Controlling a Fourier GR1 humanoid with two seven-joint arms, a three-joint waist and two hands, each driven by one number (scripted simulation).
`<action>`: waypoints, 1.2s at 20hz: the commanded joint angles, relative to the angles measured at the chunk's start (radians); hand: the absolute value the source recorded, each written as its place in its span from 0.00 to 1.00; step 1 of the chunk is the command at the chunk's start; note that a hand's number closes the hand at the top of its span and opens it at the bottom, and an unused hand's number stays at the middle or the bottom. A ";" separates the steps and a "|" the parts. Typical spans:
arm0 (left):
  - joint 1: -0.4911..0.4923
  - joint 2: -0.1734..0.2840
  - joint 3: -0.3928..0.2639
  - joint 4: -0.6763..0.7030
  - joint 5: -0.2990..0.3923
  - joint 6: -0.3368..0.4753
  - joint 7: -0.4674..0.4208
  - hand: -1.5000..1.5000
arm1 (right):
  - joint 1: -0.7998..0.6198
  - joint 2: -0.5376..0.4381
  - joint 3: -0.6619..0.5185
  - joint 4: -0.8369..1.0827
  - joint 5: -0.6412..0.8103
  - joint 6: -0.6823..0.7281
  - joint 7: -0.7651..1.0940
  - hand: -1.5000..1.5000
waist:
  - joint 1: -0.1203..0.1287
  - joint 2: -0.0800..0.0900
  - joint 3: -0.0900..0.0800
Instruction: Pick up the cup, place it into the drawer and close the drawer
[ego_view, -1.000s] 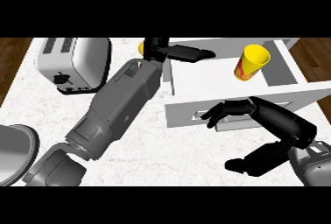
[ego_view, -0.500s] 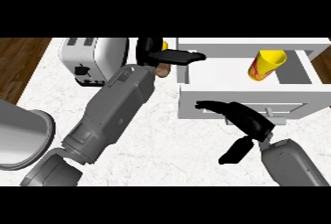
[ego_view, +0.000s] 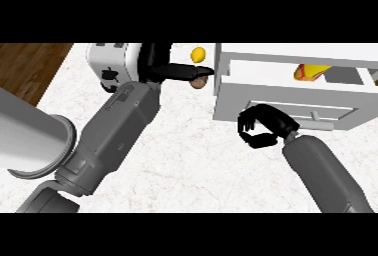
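The yellow cup (ego_view: 310, 71) with a red print outside lies in the open white drawer (ego_view: 251, 70) at the upper right. My right hand (ego_view: 262, 127) is against the left part of the drawer's front panel (ego_view: 325, 106), its fingers curled and holding nothing. The small handle (ego_view: 316, 115) is to the right of that hand, apart from it. My left hand (ego_view: 173, 70) reaches across the counter to the drawer's left side with straight fingers, open and holding nothing.
A silver toaster (ego_view: 109, 65) stands at the back left, beside my left hand. A large grey metal pot (ego_view: 29, 135) fills the left edge. A small yellow item (ego_view: 198, 53) and a brown one (ego_view: 198, 83) lie near the left fingertips. Dark wooden floor (ego_view: 26, 65) lies beyond the counter's left edge.
My right hand stayed at the drawer's front panel and curled. Less of the drawer's inside shows now. The left arm has stayed stretched toward the drawer.
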 joint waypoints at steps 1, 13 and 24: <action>0.085 0.033 -0.002 -0.053 0.009 -0.057 -0.001 0.00 | -0.086 -0.017 -0.088 0.192 -0.020 -0.064 -0.149 1.00 | 0.031 0.014 0.007; 0.184 0.118 -0.022 -0.149 0.008 -0.154 0.034 0.00 | -0.380 -0.106 -0.295 0.421 -0.108 -0.114 -0.127 1.00 | 0.102 0.036 0.007; 0.206 0.137 -0.022 -0.187 0.021 -0.190 0.057 0.00 | -0.411 -0.178 -0.334 0.367 -0.170 -0.019 -0.102 1.00 | 0.130 0.037 0.005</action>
